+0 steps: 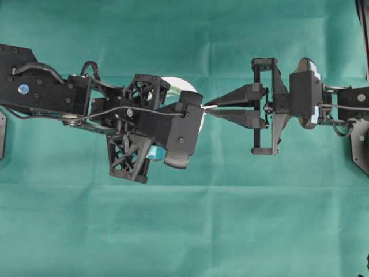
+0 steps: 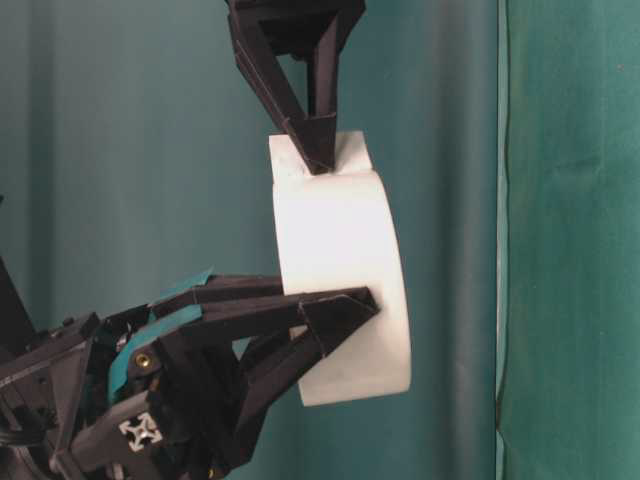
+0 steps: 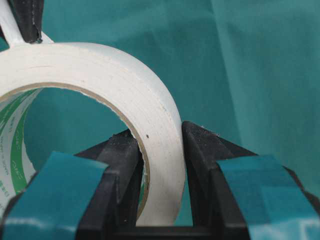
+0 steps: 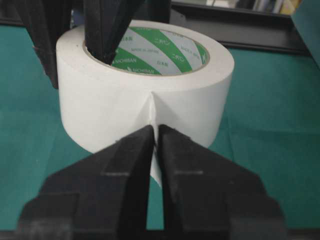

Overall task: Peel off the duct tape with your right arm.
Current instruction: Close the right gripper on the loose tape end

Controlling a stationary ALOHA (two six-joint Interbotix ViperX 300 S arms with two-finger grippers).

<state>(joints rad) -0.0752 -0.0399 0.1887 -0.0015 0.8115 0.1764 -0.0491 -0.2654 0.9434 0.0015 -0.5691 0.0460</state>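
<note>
White tape, wound into a thick ring with a green-printed inner rim, is the whole job here. The roll of tape is held up off the green cloth in the middle of the workspace by the left gripper, whose jaws pinch the ring's wall, one finger inside the hole and one outside, as the left wrist view shows plainly. The right gripper meets the roll from the opposite side; its two pointed jaws are pressed together on the loose strip end, the small white tab that stands out from the outer wrap.

The roll looks stiff and fairly light, a rigid ring that will not deform under the left grip, so it should stay put if the pinch holds. The strip is another matter: thin, soft, sticky on one face, and bonded to the layer beneath. Peeling will likely take a steady pull away from the roll, and the tab could slip out of the smooth pointed tips or tear if jerked. The tab is the only sensible place to hold; the tips grip it close to where it leaves the roll, which seems a secure bite
</note>
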